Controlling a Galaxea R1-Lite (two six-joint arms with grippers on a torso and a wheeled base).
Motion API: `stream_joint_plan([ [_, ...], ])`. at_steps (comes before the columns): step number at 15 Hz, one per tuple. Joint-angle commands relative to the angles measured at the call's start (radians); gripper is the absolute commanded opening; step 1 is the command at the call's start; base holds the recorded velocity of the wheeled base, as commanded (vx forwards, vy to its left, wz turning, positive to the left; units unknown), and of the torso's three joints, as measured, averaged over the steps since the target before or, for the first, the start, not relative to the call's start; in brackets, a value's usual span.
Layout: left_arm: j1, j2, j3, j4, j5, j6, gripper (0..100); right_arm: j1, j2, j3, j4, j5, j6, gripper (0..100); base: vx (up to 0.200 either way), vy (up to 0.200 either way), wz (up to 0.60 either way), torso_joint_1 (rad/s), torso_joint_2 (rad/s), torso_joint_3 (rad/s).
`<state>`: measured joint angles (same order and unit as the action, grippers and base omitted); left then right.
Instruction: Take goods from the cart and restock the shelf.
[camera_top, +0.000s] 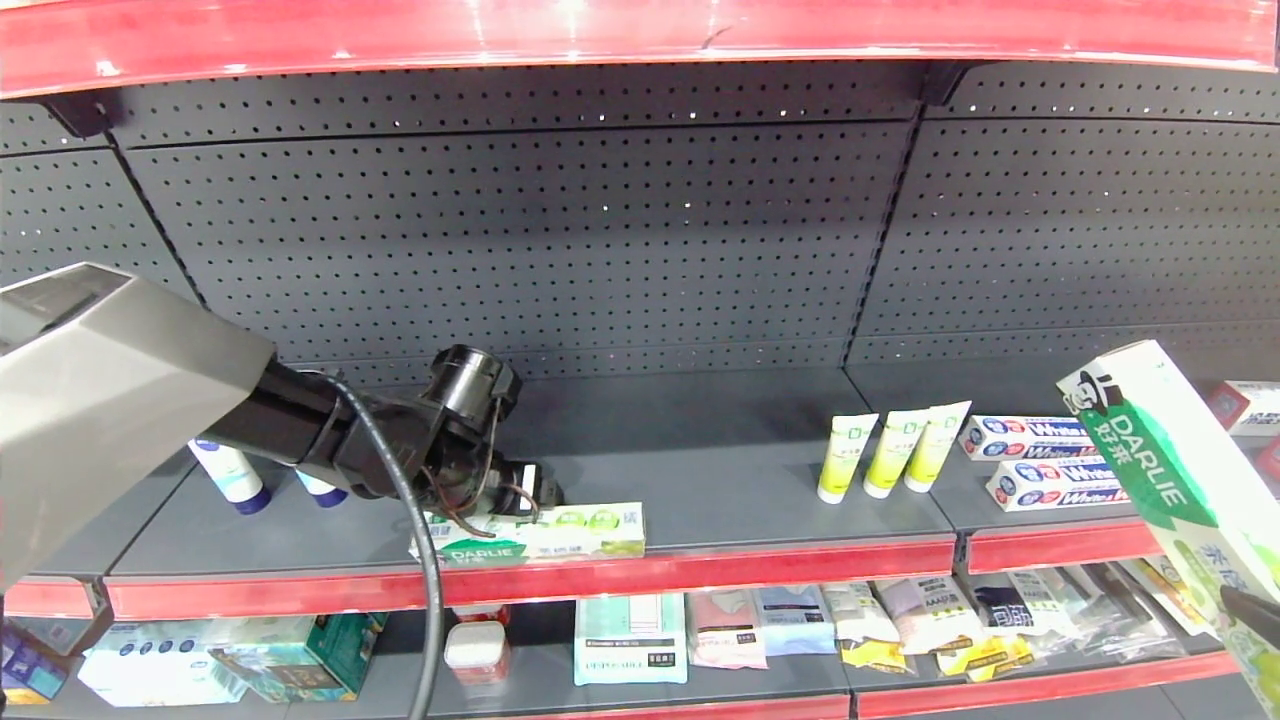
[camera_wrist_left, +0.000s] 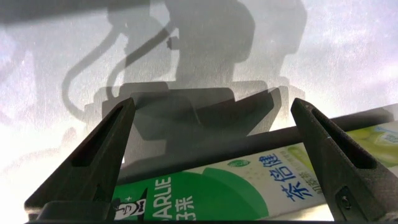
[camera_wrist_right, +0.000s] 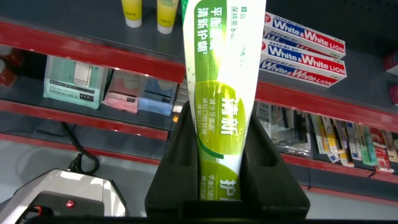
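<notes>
A green-and-white toothpaste box (camera_top: 560, 530) lies flat near the front edge of the grey shelf board (camera_top: 720, 450). My left gripper (camera_top: 535, 495) hovers at its left end, open, and the box (camera_wrist_left: 249, 186) lies just beyond the spread fingers (camera_wrist_left: 106, 155) of that gripper (camera_wrist_left: 212, 109), untouched. At the lower right, my right gripper (camera_top: 1255, 610) is shut on a second green-and-white toothpaste box (camera_top: 1170, 480), held tilted in front of the shelf. In the right wrist view that box (camera_wrist_right: 224, 93) stands up out of the right gripper (camera_wrist_right: 224, 180).
Three yellow-green tubes (camera_top: 890, 450) stand right of centre, with blue-and-white toothpaste boxes (camera_top: 1050, 465) beside them. White tubes with blue caps (camera_top: 235, 480) stand at the far left. The lower shelf (camera_top: 630, 640) holds packets and boxes. A red shelf lip (camera_top: 700, 570) runs along the front.
</notes>
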<state>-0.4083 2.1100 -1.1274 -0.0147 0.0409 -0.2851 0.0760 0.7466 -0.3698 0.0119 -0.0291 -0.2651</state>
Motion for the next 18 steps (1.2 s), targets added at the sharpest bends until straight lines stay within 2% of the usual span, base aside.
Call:
stream_joint_plan([
  [1,0.0,0.001,0.003,0.001,0.001,0.0,100,-0.001,-0.001,0.0,0.0,0.0,0.0,0,0.0,0.0,0.0,0.0,0.0,0.0],
  [8,0.0,0.004,0.002,-0.05,-0.019,0.0,100,0.001,0.002,0.002,0.0,0.0,0.0,0,0.0,0.0,0.0,0.0,0.0,0.0],
  [10,0.005,0.001,0.006,-0.087,-0.015,0.0,100,0.001,0.004,0.0,0.0,0.0,0.0,0,0.0,0.0,0.0,0.0,0.0,0.0],
  [11,0.023,-0.005,0.023,-0.137,-0.013,0.0,100,-0.001,0.005,0.0,0.0,0.0,0.001,0,0.0,0.0,0.0,0.0,0.0,0.0],
  [14,0.046,-0.073,0.064,-0.162,-0.018,-0.002,100,-0.001,0.005,0.002,0.0,0.0,0.001,0,0.0,0.0,0.0,0.0,0.0,0.0],
  [18,0.046,-0.199,0.104,-0.162,-0.019,-0.002,100,0.001,0.005,-0.001,0.0,0.0,0.001,0,0.0,0.0,0.0,0.0,0.0,0.0],
])
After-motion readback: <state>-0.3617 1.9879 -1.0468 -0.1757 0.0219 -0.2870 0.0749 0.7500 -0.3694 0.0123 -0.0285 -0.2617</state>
